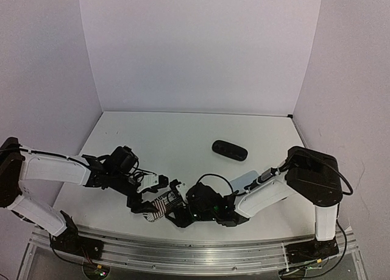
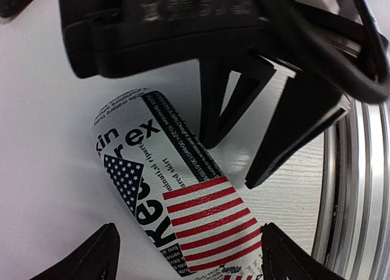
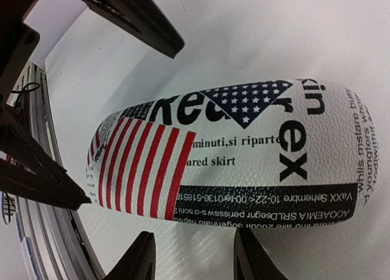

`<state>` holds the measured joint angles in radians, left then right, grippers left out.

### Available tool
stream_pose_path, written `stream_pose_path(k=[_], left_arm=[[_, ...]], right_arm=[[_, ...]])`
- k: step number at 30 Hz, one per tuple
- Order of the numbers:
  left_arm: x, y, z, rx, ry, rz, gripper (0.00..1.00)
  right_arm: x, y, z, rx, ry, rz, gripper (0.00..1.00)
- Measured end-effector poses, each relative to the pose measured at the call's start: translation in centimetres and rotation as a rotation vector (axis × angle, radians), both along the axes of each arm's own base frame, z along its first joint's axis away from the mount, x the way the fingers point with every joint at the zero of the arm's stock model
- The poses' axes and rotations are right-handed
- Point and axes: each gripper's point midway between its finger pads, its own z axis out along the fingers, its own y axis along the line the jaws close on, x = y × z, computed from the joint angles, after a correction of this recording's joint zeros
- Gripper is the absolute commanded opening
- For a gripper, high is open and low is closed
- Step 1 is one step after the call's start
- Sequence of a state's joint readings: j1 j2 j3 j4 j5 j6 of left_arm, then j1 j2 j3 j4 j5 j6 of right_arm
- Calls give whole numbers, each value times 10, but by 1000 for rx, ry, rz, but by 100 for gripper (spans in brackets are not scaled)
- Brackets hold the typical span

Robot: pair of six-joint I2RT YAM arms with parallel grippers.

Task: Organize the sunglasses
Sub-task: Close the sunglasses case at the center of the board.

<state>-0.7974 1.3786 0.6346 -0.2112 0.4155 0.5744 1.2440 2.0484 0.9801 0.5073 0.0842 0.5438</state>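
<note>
Neither pair of sunglasses is in view. A closed stripe-patterned case (image 1: 159, 205) with a flag and newsprint pattern lies near the table's front edge. It shows in the left wrist view (image 2: 177, 201) and the right wrist view (image 3: 244, 152). My left gripper (image 1: 145, 202) is open, its fingers (image 2: 97, 255) spread either side of the case's striped end (image 2: 189, 231). My right gripper (image 1: 177, 211) is open and empty, with its fingertips (image 3: 139, 255) just short of the case's long side (image 3: 194, 234). The two grippers face each other across the case.
A closed oblong black case (image 1: 230, 150) lies at the right middle of the table. A pale-blue cloth (image 1: 246, 180) lies partly under the right forearm. The metal rail (image 2: 359, 188) along the table's front edge runs close in front of the patterned case.
</note>
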Motion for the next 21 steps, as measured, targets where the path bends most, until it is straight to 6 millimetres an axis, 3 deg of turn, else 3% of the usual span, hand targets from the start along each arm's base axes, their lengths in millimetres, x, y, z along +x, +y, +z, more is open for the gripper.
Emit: stream_pose_path(k=[2,7,13,16,21], left_arm=[[7,7,-7,17,33,47,99],[14,25,-23,79,104,119,100],[24,18,-23,95,96,111,100],[28,15,-25,102,102,112,100],[22,13,-37,140,121,112,100]], right_arm=[[3,6,0,2,-10,-2,40],[15,25,0,15,-33,-24,39],[27,28,0,23,-37,-73,40],[35,15,1,16,-35,-128,43],[40,-33,6,-39,-21,-248,49]])
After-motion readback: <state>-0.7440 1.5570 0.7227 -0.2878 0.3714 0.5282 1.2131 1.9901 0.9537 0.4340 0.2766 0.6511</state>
